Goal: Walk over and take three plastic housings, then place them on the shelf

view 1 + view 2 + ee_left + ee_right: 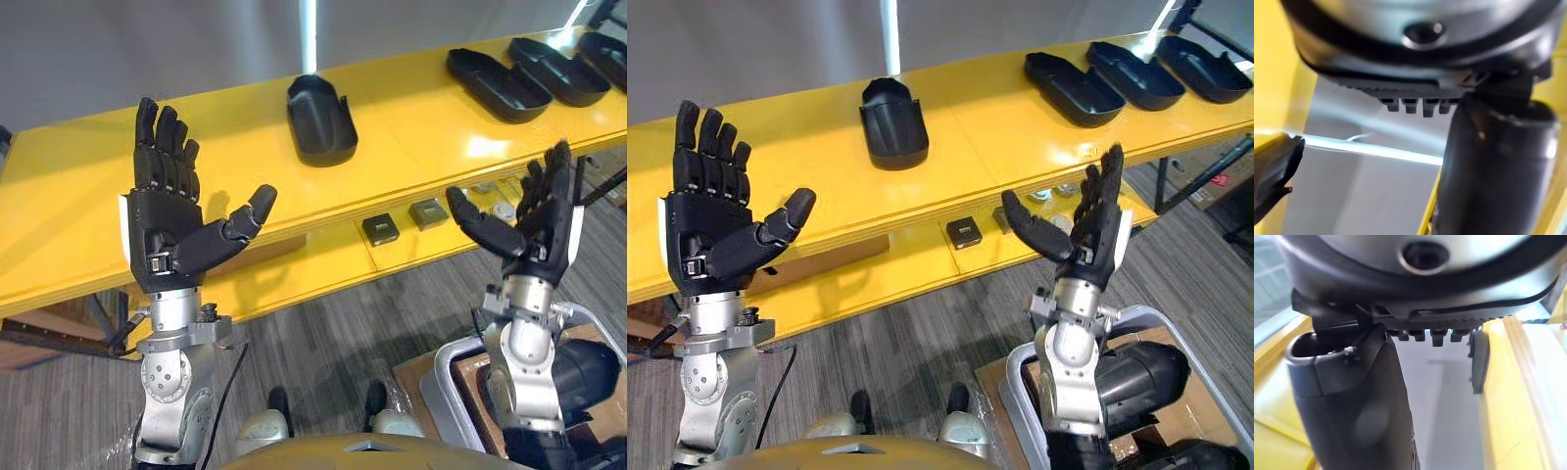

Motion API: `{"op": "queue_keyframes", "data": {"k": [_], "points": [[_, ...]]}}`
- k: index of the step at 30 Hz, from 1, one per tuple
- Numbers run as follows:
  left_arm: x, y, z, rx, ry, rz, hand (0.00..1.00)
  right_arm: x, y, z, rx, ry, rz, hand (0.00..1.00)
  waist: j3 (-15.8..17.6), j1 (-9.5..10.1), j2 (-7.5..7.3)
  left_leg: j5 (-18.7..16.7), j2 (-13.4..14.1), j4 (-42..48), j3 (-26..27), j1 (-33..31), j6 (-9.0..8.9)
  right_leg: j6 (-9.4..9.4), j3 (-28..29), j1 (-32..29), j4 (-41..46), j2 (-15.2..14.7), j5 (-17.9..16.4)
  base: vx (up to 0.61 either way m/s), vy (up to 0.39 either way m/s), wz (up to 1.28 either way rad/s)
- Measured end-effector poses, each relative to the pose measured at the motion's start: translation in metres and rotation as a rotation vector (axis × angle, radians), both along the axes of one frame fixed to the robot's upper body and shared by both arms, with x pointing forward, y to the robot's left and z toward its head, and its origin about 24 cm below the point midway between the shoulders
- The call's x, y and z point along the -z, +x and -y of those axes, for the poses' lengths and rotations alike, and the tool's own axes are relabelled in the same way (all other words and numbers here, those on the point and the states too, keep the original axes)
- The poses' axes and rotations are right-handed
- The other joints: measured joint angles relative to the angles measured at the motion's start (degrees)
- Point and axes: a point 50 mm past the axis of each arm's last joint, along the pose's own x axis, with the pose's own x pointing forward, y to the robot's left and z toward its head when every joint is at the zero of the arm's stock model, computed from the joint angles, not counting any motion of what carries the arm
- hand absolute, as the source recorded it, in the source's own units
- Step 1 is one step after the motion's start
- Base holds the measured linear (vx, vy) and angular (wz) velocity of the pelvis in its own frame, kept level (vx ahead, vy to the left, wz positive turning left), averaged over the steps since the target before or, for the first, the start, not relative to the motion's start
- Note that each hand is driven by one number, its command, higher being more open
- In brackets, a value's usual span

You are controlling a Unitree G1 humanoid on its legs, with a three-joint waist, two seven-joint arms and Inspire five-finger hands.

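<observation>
Several black plastic housings lie on the yellow shelf top (225,147). One short, tub-shaped housing (321,119) sits near the middle. Three long, shallow housings (497,84) (558,70) (605,44) lie side by side at the far right. My left hand (174,217) is raised in front of the shelf's left part, palm inward, fingers straight, holding nothing. My right hand (534,225) is raised before the shelf's right part, also open and empty. Both hands stand short of the housings, touching none.
A lower yellow shelf level (323,264) carries two small dark square parts (380,230) (428,212) and a few pale pieces further right. A grey plastic bin with a black bulky object (1136,377) stands at the lower right. Grey carpet floor (323,343) lies below.
</observation>
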Motion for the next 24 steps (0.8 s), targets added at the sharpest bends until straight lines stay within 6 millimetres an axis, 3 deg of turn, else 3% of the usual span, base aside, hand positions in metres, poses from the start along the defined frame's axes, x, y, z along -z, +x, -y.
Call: {"op": "queue_keyframes", "data": {"k": [7, 10, 13, 16, 21, 24], "points": [[0.014, -0.005, 0.007, 0.116, -0.037, -0.079, 1.0, 0.021, -0.019, -0.002, 0.088, 0.02, -0.09, 1.0, -2.14, 0.04, -0.26, -0.86, 0.5, -0.63, 6.87, 3.14, -0.15, 0.01, 5.13, -1.65, -0.42, 1.24, -0.38, -0.02, -0.005, -0.52], [0.022, -0.006, 0.012, 0.144, -0.048, -0.123, 1.0, 0.025, -0.023, -0.003, 0.079, 0.021, -0.112, 1.0, -2.21, -0.12, -0.38, -4.77, 2.1, 4.48, 12.59, 3.63, -0.93, -0.03, 5.21, -2.49, -0.36, 1.21, 0.57, 0.03, 0.011, -1.09], [0.027, -0.003, 0.023, 0.186, -0.06, -0.165, 1.0, 0.03, -0.03, 0.002, 0.073, -0.015, -0.156, 1.0, -3.0, -2.1, 0.75, -9.65, 4.66, 12.15, 15.78, 3.31, -1.59, -0.66, 8.99, -2.44, -0.09, 3.21, 1.92, 0.09, -0.024, -0.84], [0.026, 0.002, 0.029, 0.193, -0.066, -0.182, 1.0, 0.028, -0.032, 0.008, 0.06, -0.025, -0.158, 1.0, -3.56, -3.26, 1.69, -12.81, 6.22, 15.51, 14.96, 3.22, -1.4, -1.27, 14.22, -3.77, -0.08, 5.54, 2.67, 0.05, -0.037, -0.99], [0.027, 0.005, 0.023, 0.122, -0.098, -0.202, 1.0, 0.021, -0.024, 0.006, -0.057, 0.003, -0.118, 1.0, -3.17, -2.68, 2.27, -19.18, 6.52, 24.79, 4.5, -0.75, 2.13, -1.41, 22.64, -7.76, -0.38, 8.44, 3.42, -0.09, -0.006, -1.0], [0.026, 0.006, 0.021, 0.081, -0.109, -0.208, 1.0, 0.006, -0.005, -0.01, -0.184, -0.046, -0.046, 1.0, -0.8, -2.38, 2.97, -22.79, 6.55, 28.6, 3.85, -3.55, 1.35, -2.75, 22.9, -11.07, -0.1, 8.62, 4.64, -0.18, 0.085, -0.82]]}}
